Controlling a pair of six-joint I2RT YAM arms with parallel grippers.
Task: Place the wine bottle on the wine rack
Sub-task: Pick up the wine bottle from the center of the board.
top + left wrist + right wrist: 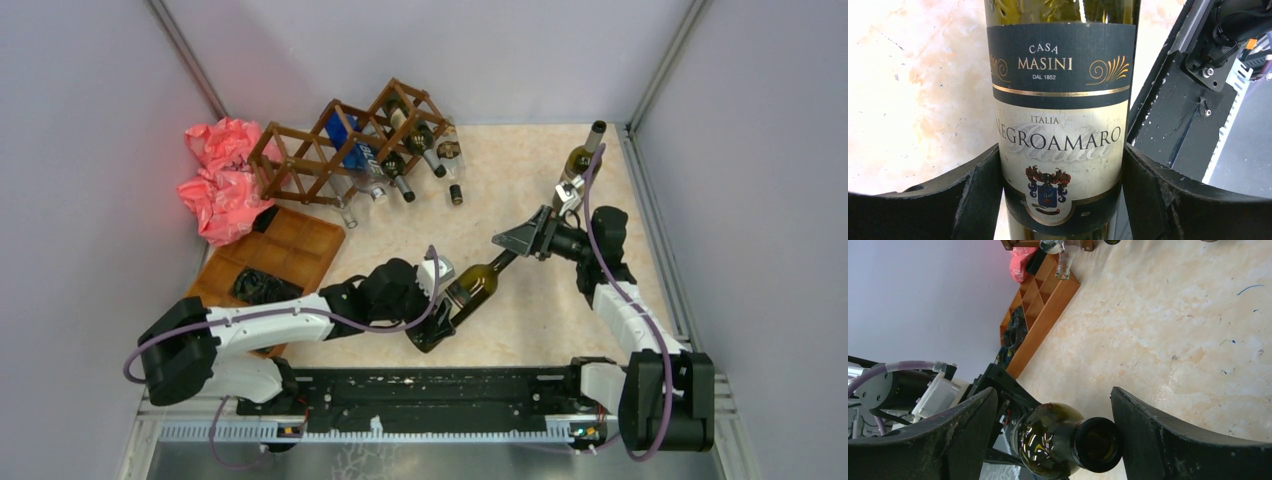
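A dark green wine bottle [472, 288] with a cream and black label [1060, 125] hangs tilted over the marble table, neck pointing to the far right. My left gripper [440, 305] is shut on the bottle's labelled body, one finger pressed to each side [1062, 187]. My right gripper [512, 242] stands open around the bottle's open mouth [1098, 444], which lies close to the right-hand finger [1158, 435] with a wide gap on the other side. The dark brown lattice wine rack [330, 150] stands at the far left, with several bottles in its cells.
A second bottle [583, 158] stands upright at the far right corner. A pink plastic bag [222, 180] and a flat brown compartment tray [295, 245] lie at the left. A clear bottle with a dark cap [456, 194] lies at the rack's right end. A black rail [420, 392] runs along the near edge.
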